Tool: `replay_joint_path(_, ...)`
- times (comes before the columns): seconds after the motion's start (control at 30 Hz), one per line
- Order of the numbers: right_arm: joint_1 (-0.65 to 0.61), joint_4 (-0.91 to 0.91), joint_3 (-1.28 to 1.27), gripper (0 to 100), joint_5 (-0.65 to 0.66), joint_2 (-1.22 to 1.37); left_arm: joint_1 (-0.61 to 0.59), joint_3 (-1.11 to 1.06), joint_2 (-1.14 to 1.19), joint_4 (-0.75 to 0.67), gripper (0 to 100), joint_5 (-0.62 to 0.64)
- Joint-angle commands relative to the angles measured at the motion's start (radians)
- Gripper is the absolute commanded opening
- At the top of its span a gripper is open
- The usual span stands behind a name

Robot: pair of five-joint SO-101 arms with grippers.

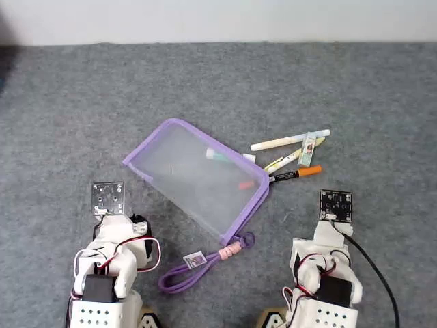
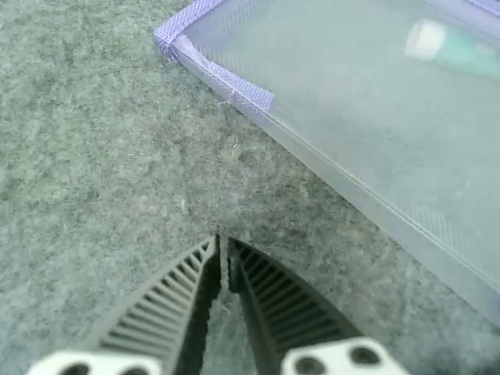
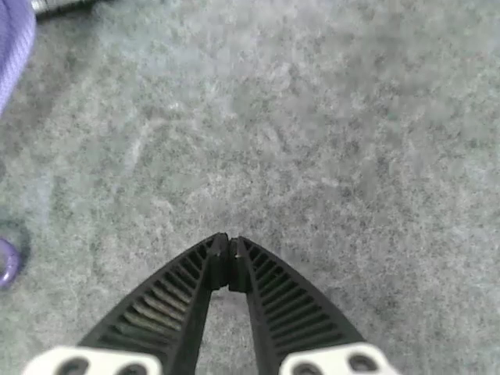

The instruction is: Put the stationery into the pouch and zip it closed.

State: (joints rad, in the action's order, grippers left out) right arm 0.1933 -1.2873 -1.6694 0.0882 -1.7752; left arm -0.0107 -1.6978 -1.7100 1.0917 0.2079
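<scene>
Open carpet [image 1: 68, 102] surrounds the pouch [image 1: 194, 181]; pens [image 1: 290, 154] crowd its right side, and its strap [image 1: 188, 273] trails along the near side.

1 overhead camera; 2 wrist cameras near table [image 2: 94, 156].

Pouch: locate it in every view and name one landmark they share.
High view: pouch lies diagonally at the picture's centre.
Left wrist view: its corner lies just beyond the shut jaws.
Right wrist view: its purple edging, off to one side.
Shared landmark: that purple edging.
</scene>
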Motion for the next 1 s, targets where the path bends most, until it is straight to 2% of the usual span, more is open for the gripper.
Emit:
replay_joint_path(0.0, 0.005, 0.027, 0.015, 0.9, 0.061, -0.015, -0.006, 0.007, -0.008, 0.003, 2, 0.009)
replay_joint_path(0.1, 0.005, 0.062, 0.061, 0.9, 0.072, -0.007, -0.006, 0.007, -0.008, 0.003, 2, 0.009)
replay_joint_path(0.23, -0.004, -0.042, 0.216, 0.9, 0.011, -0.002, -0.006, 0.007, -0.008, 0.003, 2, 0.009)
replay_joint_path(0.4, -0.099, -0.111, 0.379, 0.9, 0.006, 0.074, -0.006, 0.007, -0.008, 0.003, 2, 0.009)
replay_joint_path(0.53, -0.200, -0.154, 0.519, 0.9, -0.014, 0.298, -0.006, 0.007, -0.008, 0.003, 2, 0.009)
replay_joint_path(0.73, -0.372, -0.214, 0.721, 0.9, -0.183, 0.705, -0.006, 0.007, -0.008, 0.003, 2, 0.009)
replay_joint_path(0.87, -0.521, -0.165, 0.732, 0.9, -0.224, 0.909, -0.006, 0.007, -0.008, 0.003, 2, 0.009)
replay_joint_path(0.97, -0.581, -0.084, 0.733, 0.9, -0.275, 1.003, -0.006, 0.007, -0.008, 0.003, 2, 0.009)
